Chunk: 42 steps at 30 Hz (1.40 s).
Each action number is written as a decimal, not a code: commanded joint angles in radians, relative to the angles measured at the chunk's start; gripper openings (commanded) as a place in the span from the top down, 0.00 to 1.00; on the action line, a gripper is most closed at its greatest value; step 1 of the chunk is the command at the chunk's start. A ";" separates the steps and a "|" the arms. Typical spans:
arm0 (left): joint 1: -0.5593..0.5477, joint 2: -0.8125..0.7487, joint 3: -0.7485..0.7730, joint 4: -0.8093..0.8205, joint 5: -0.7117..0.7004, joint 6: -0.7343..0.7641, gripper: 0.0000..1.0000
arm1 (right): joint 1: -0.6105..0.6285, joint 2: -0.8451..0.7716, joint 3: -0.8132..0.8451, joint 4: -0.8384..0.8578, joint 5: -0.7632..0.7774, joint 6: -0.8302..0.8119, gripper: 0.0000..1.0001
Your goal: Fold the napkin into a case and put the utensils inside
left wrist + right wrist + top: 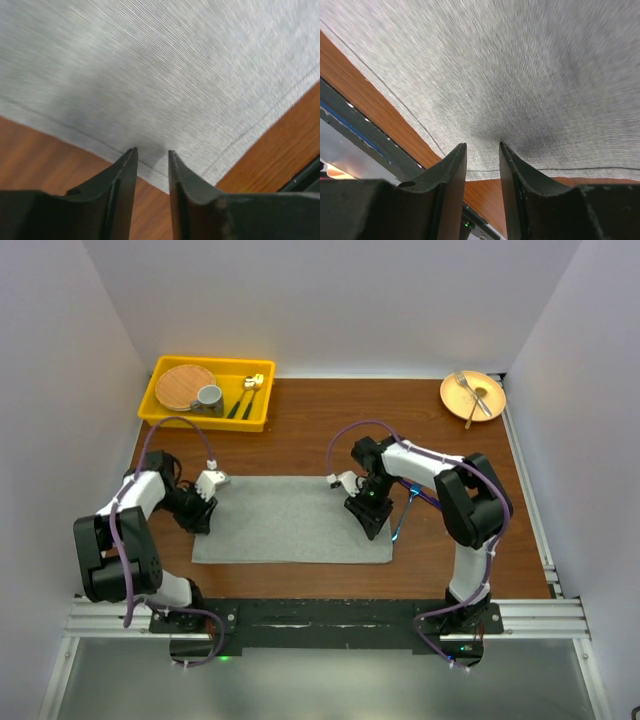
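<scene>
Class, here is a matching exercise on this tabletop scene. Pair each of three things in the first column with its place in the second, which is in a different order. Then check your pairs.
Things
1. napkin
2. grey cup
3. silver fork

Places
A. on the orange plate, far right corner
B. spread flat on the wooden table, in the middle
C. in the yellow tray, far left corner

Pairs: 1-B, 2-C, 3-A

1 high rear camera overlooks the whole table (330, 430); 2 wrist cameras face the same napkin (290, 520) close up.
</scene>
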 commanded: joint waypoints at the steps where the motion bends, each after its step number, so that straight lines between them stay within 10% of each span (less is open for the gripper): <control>1: 0.006 -0.057 0.186 -0.022 0.131 -0.045 0.54 | 0.001 -0.083 0.215 -0.023 -0.059 0.053 0.56; 3: 0.008 -0.132 0.244 -0.036 0.211 -0.106 0.47 | -0.010 -0.138 0.305 -0.031 -0.076 0.075 0.49; 4: 0.008 -0.157 0.299 -0.027 0.235 -0.140 0.24 | -0.022 -0.155 0.386 -0.013 -0.081 0.088 0.40; 7: 0.010 -0.252 0.367 0.099 0.325 -0.359 0.00 | -0.041 -0.233 0.500 0.097 -0.064 0.153 0.24; 10: 0.010 -0.352 0.331 0.379 0.334 -0.664 0.00 | -0.042 -0.316 0.488 0.313 -0.031 0.263 0.03; 15: 0.008 -0.466 0.142 0.835 0.323 -1.061 0.00 | -0.042 -0.344 0.359 0.607 0.057 0.499 0.02; 23: -0.199 -0.446 -0.188 1.174 0.229 -1.526 0.00 | -0.050 -0.172 0.111 0.925 -0.380 0.913 0.02; 42: -0.329 0.059 -0.332 1.716 0.174 -1.897 0.00 | 0.008 0.159 -0.031 1.458 -0.507 1.274 0.02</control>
